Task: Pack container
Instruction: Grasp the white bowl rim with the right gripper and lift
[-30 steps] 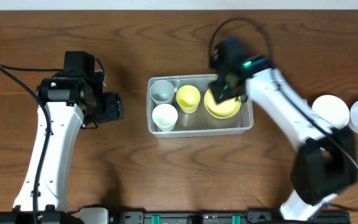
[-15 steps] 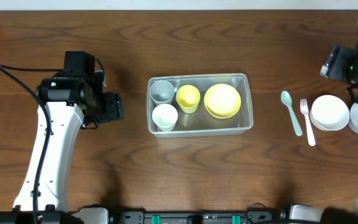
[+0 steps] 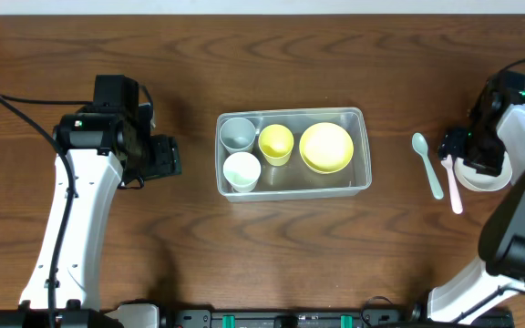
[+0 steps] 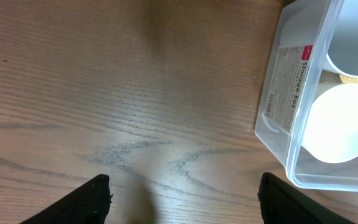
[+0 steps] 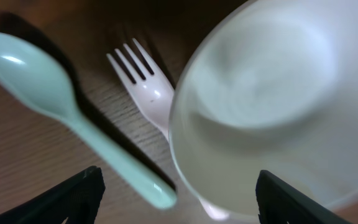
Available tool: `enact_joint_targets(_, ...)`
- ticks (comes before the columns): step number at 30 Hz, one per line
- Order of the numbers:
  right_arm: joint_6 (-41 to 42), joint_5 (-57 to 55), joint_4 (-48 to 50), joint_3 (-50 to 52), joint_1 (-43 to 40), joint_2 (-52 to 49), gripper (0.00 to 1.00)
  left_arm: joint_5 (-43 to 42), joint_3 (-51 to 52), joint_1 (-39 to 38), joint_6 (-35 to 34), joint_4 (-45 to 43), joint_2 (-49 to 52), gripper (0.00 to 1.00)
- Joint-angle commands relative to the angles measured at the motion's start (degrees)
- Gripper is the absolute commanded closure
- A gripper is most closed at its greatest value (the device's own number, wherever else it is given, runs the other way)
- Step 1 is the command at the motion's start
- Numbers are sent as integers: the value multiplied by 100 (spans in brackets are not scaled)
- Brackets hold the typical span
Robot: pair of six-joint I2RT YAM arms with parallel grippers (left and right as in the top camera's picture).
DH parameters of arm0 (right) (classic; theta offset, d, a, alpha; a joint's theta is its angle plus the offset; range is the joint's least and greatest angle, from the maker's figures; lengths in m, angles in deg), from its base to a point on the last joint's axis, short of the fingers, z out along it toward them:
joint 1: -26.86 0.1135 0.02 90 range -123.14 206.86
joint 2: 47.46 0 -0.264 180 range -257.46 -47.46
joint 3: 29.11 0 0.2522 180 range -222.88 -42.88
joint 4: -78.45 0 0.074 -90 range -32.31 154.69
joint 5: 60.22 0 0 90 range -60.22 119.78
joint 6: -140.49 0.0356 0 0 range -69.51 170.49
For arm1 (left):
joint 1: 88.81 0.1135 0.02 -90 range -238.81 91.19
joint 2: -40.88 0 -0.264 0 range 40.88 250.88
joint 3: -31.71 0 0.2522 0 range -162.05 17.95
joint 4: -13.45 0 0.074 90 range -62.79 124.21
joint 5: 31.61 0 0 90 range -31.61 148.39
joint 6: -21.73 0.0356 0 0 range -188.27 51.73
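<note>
Dark wood tabletop (image 3: 190,237) lies under my left gripper (image 4: 185,202), fingers spread wide and holding nothing. At centre sits the clear rectangular plastic container (image 3: 292,189), with cups (image 3: 275,143) and a yellow bowl (image 3: 325,148) inside. Rightward, a mint plastic spoon (image 3: 427,166) and a pale pink plastic fork (image 3: 451,180) crowd the round white bowl (image 5: 260,106). My right gripper (image 5: 182,205) hovers open over it. I'd pinch the rim on the side next to the fork.

We see the container (image 3: 292,179) in the middle of the wooden table (image 3: 190,246). It holds a grey cup (image 3: 237,133), a white cup (image 3: 241,170), a yellow cup (image 3: 276,143) and a yellow bowl (image 3: 325,148). Well to its right, a pale green spoon (image 3: 426,162) and a pink fork (image 3: 454,191) lie side by side. The right gripper (image 3: 463,148) hangs over a white bowl (image 3: 490,182) just beside the fork. The left gripper (image 3: 165,157) sits left of the container, apart from it.
</note>
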Motion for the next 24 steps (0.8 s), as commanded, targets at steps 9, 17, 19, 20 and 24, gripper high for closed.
enact_joint_targets(9,-2,0,90,-2,-55,-391,63,-59,-11,-7,81,42,-42,23)
enact_joint_targets(17,0,52,92,-17,-44,-387,87,-59,-11,-7,81,57,-42,23)
enact_joint_targets(19,-2,127,83,-63,-42,-387,96,-59,-11,-7,81,57,-42,23)
enact_joint_targets(20,-2,155,66,-105,-42,-374,99,-59,-11,-7,81,57,-42,23)
enact_joint_targets(24,-4,177,-24,-238,-2,-186,99,-57,-11,-7,81,57,-42,23)
